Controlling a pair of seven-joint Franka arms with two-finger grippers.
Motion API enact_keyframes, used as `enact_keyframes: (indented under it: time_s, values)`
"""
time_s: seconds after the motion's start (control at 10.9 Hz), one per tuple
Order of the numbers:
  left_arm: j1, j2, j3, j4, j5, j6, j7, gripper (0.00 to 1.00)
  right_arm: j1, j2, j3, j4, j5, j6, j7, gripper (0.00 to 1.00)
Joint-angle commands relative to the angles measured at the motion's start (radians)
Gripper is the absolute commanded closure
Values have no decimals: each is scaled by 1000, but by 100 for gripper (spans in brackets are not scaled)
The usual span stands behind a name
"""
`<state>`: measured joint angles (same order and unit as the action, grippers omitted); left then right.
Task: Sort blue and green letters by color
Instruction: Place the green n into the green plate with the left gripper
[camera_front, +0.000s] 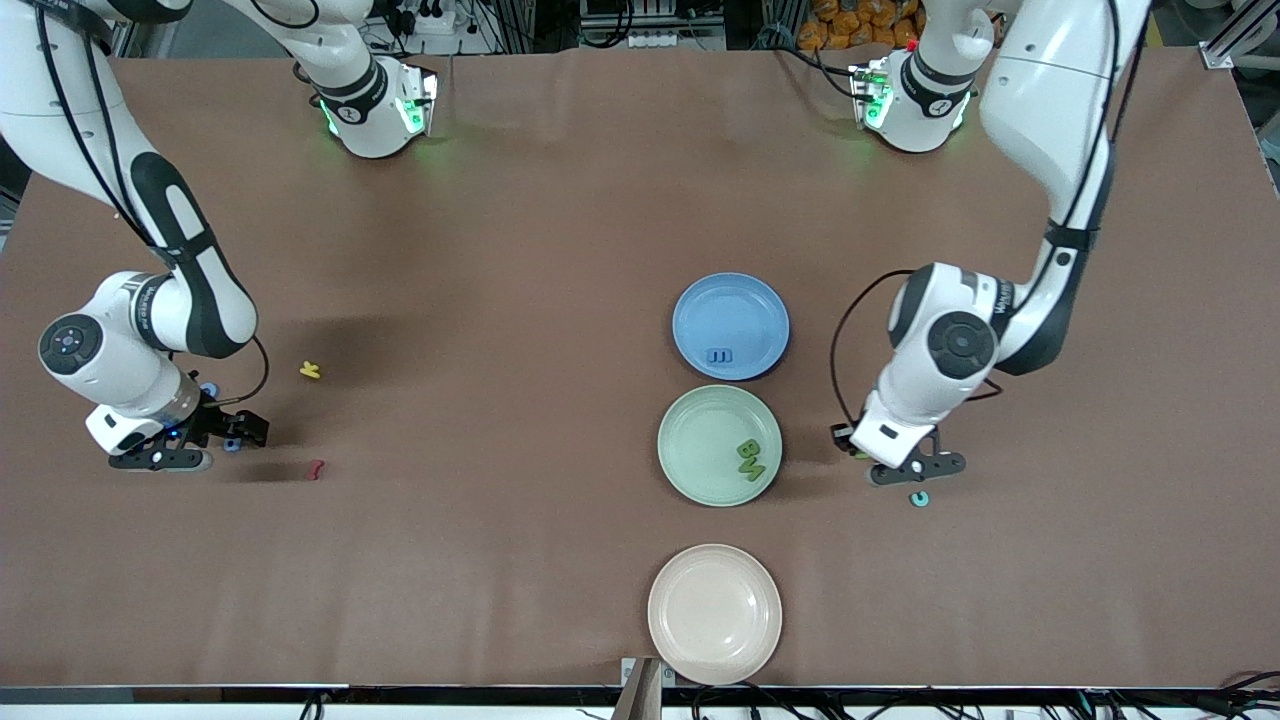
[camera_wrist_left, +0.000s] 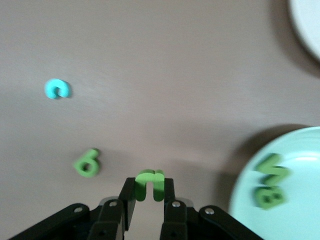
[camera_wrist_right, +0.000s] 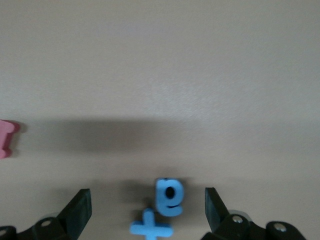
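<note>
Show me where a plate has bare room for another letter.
The pink plate holds nothing. The blue plate is bare except one blue letter at its near rim. The green plate is crowded only around its two green letters.

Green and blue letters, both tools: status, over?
Left tool shut on green n beside green plate. Right tool open around blue a, blue X touching it. B and M plated; nothing blocking.

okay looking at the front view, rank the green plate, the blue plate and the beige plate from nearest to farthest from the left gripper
From the left gripper, shut on a green letter:
1. green plate, beside it toward the right arm's end.
2. blue plate, farther from the front camera.
3. beige plate, nearest the front camera; close to the blue plate's distance.
</note>
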<state>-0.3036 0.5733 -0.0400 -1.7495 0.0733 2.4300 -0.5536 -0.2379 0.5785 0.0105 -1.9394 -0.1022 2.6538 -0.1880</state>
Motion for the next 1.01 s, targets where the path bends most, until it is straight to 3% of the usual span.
enact_keyframes:
  time_s: [0.0, 0.18, 0.37, 0.46, 0.55, 0.64, 0.92]
  values:
    - [-184, 40, 77, 94, -96, -32, -204, 91, -61, 40, 16, 46, -2, -2, -116, 0]
    - [-274, 77, 124, 136, -134, -35, -280, 91, -61, 52, 19, 37, 1, -8, -125, 0]
    - [-311, 123, 129, 186, -142, -35, -351, 91, -61, 61, 35, 37, 42, -17, -123, 0]
    - [-316, 134, 129, 195, -141, -35, -353, 78, -60, 76, 40, 37, 56, -17, -123, 0]
    - [-316, 132, 134, 196, -129, -35, -336, 25, -60, 86, 42, 37, 59, -17, -123, 0]
    - [-316, 131, 134, 194, -127, -35, -316, 0, -60, 87, 42, 37, 59, -17, -123, 0]
    - [-292, 117, 134, 186, -116, -52, -266, 0, -69, 83, 43, 40, 59, -20, -128, 0]
